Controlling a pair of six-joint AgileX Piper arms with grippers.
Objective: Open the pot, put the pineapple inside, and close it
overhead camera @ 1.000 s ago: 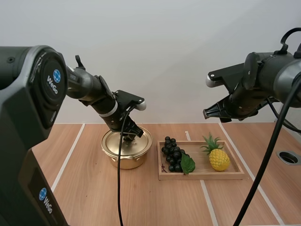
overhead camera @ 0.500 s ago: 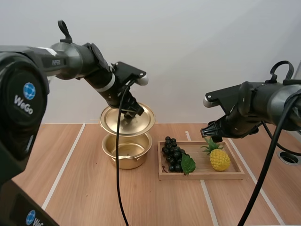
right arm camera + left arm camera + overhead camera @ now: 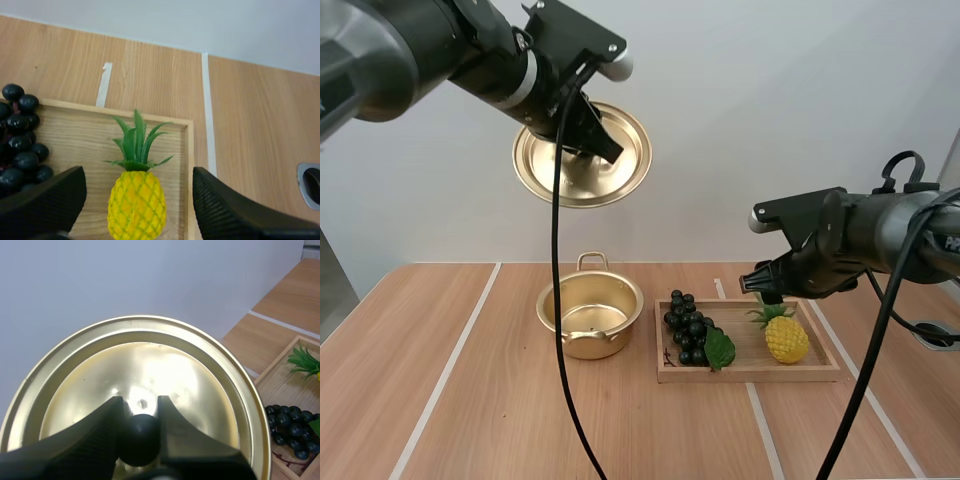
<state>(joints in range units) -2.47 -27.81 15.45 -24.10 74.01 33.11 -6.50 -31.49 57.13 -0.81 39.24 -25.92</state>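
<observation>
My left gripper (image 3: 592, 140) is shut on the black knob (image 3: 138, 439) of the gold lid (image 3: 582, 156), which hangs tilted high above the table. The gold pot (image 3: 590, 318) stands uncovered on the table below it, its inside bare. A yellow pineapple (image 3: 786, 336) with a green crown lies in the right half of the wooden tray (image 3: 748, 372). My right gripper (image 3: 765, 288) hovers just above the pineapple's crown, fingers (image 3: 227, 212) wide open on either side of the pineapple (image 3: 136, 210).
A bunch of dark grapes (image 3: 689, 328) with a green leaf lies in the tray's left half, next to the pot. White lines cross the wooden table. A round metal fitting (image 3: 933, 334) sits in the tabletop at the far right.
My left arm has lifted the lid off the pot and carried it high up. My right gripper has come down and left to just above the pineapple.
</observation>
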